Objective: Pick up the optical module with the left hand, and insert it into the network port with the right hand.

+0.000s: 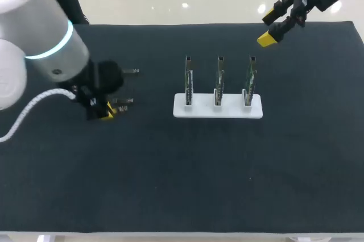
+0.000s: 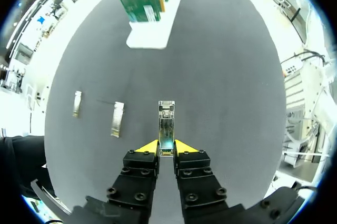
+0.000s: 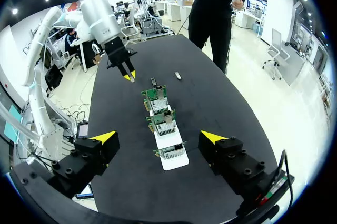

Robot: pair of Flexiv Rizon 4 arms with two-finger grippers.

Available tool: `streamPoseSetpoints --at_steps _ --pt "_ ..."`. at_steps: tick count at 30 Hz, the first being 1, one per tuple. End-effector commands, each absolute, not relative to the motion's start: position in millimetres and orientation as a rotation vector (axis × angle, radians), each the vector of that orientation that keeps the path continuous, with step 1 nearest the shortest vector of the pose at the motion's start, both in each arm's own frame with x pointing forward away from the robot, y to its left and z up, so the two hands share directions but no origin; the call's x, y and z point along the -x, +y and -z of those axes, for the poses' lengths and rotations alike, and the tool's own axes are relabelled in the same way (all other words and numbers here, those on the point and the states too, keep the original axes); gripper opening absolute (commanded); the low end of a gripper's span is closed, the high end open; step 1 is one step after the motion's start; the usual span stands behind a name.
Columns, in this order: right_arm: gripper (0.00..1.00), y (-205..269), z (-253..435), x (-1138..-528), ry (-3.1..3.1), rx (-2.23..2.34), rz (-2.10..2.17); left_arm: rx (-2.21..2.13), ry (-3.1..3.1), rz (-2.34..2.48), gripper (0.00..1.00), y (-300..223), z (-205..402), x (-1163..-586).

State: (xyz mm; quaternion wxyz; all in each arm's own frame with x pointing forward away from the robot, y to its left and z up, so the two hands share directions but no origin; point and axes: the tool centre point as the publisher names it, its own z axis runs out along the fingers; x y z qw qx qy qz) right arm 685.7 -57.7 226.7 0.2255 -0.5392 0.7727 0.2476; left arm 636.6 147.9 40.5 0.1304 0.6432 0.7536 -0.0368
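Note:
My left gripper (image 2: 166,148) is low over the black mat at the left, shut on the near end of a slim metal optical module (image 2: 166,124) that points ahead of it toward the boards. In the head view this gripper (image 1: 107,111) sits under the arm, with the module (image 1: 119,109) sticking out to its right. A white stand (image 1: 218,107) at mid-table holds three upright green network boards (image 1: 219,80). My right gripper (image 1: 272,28) hangs high at the far right, open and empty. From its wrist view the right gripper (image 3: 159,139) spans the stand (image 3: 169,160).
Two spare modules lie on the mat beside my left gripper, one close (image 2: 117,119) and one farther out (image 2: 77,103); the head view shows them at the left, one nearer (image 1: 123,100) and one farther back (image 1: 131,71). A person stands beyond the table's far end without touching it.

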Motion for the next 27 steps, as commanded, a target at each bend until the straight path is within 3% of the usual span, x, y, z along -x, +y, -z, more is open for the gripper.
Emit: streamPoseSetpoints --at_steps 1,27 --pt "1.00 -57.8 -226.4 -685.3 2.128 1.487 -0.684 -1.763 2.053 0.254 0.00 164.2 -68.8 -623.2" --pt "1.00 -57.8 -226.4 -685.3 2.128 1.487 -0.684 -1.371 1.377 0.774 0.00 176.2 -152.5 -631.1"
